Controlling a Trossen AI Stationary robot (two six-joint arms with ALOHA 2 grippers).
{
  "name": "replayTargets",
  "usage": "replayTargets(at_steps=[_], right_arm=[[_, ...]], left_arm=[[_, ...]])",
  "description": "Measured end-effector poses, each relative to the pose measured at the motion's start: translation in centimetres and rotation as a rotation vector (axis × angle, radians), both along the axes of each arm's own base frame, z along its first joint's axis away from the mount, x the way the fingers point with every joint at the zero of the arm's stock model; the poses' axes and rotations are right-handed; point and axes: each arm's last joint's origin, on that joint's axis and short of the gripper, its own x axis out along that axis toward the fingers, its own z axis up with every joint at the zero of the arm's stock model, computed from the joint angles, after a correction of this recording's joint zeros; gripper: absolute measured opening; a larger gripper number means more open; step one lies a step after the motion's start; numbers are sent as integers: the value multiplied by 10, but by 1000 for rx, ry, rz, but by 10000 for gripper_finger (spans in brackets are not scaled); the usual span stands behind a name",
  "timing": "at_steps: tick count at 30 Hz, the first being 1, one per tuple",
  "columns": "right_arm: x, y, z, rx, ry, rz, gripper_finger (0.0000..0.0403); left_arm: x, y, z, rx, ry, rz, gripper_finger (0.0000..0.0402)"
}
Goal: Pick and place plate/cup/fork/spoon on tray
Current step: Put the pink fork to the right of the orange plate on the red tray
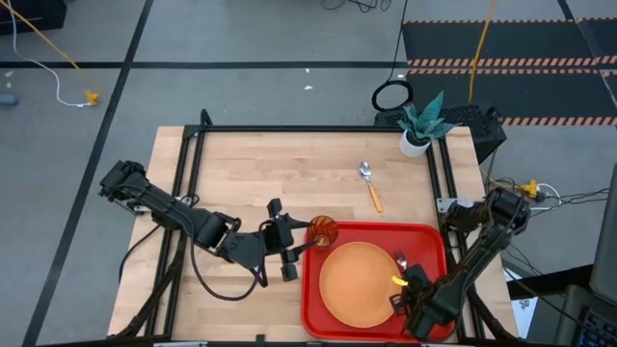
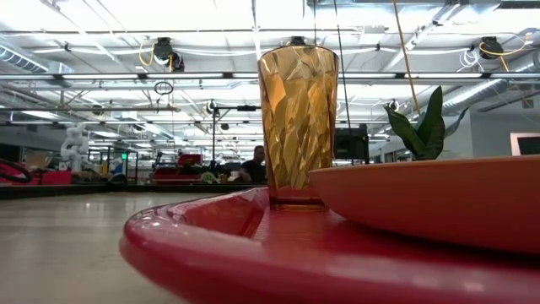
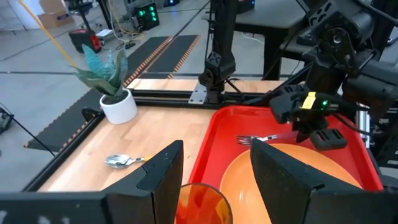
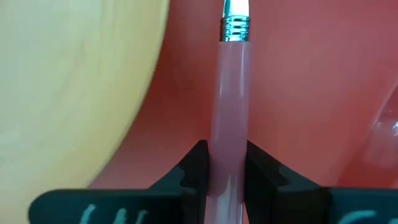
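Fork (image 4: 231, 99) handling: slim, light and stiff, with a smooth pinkish handle that may slip or pivot. The right gripper (image 4: 225, 163) clamps that handle near its end, low over the tray (image 1: 424, 241) by the counter's right front corner, tines pointing toward the tray's far edge. The plate fills most of the tray and leaves only a narrow strip for the fork. The cup (image 1: 322, 231) stands upright in the tray's far left corner; the left gripper (image 3: 214, 171) sits wide around it, and a bump could tip it. The spoon (image 1: 370, 185) lies on bare wood toward the far edge, near a potted plant (image 1: 421, 123).
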Motion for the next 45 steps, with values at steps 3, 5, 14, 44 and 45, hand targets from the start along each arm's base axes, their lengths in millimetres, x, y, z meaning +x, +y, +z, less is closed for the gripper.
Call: replayTargets(at_steps=[3, 5, 14, 44, 45], right_arm=[[2, -2, -7, -12, 13, -5, 55], [3, -2, -11, 15, 19, -8, 55], [4, -4, -15, 47, 28, -34, 75], [3, -2, -2, 125, -23, -4, 100], [3, -2, -2, 126, -24, -7, 100]], left_arm=[[1, 1, 0, 17, 5, -2, 191], [1, 1, 0, 30, 8, -5, 191], [1, 1, 0, 56, 14, -14, 191], [1, 1, 1, 49, 2, -14, 191], [1, 1, 1, 49, 2, -14, 191]])
